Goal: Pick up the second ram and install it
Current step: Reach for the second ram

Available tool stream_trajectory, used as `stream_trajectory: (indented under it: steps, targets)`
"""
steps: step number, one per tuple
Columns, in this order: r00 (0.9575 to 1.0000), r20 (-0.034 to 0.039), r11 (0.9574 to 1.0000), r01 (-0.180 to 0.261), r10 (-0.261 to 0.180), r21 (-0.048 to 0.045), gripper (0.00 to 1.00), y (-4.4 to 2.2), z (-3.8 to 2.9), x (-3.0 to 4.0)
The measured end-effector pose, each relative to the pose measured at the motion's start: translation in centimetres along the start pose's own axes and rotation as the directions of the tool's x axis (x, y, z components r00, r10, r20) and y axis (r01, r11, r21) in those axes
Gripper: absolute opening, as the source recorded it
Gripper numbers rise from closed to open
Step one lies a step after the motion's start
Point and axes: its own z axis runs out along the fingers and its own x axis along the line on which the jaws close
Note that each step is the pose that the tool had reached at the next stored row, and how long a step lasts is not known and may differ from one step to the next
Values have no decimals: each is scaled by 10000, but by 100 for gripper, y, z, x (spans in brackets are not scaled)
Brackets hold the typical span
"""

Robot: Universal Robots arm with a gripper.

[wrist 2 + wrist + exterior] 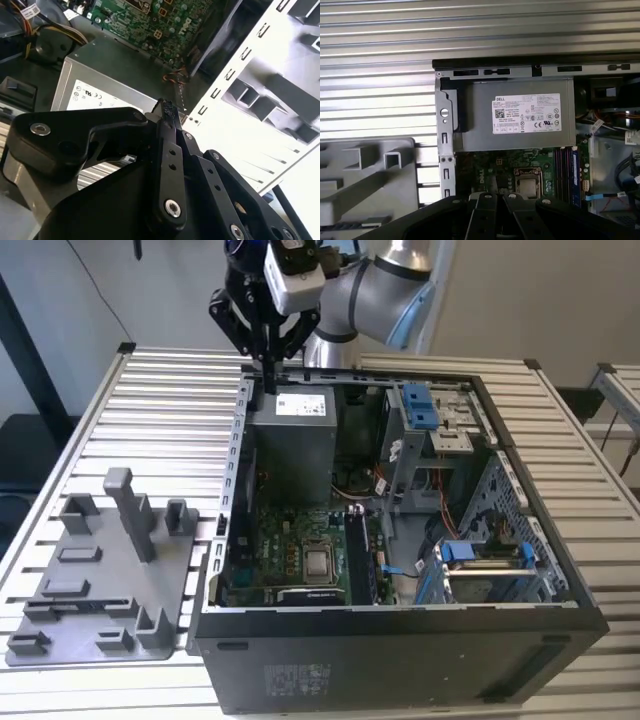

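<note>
Closest to us in the second wrist view is the gripper (167,109), pinched tight shut with nothing in it that we can see, hanging over the far corner of the open computer case (400,655), just above the gray power box (292,448). Inside the case lie the green board (283,552) and, just beside its silver chip (318,562), a long dark stick standing in a slot, but we think the second ram (357,555) still lies in the gray tray left of the case, so the job looks still to be done. Any next move, we think, calls for keeping clear of the case wall.
</note>
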Motion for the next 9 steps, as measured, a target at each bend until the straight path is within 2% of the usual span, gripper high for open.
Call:
stream_trajectory:
  steps: [3,9]
  targets:
    - [10000,-9,10000,-1,1,2,11,-3,0,32]
    - [10000,-15,10000,-1,1,1,11,-15,-1,180]
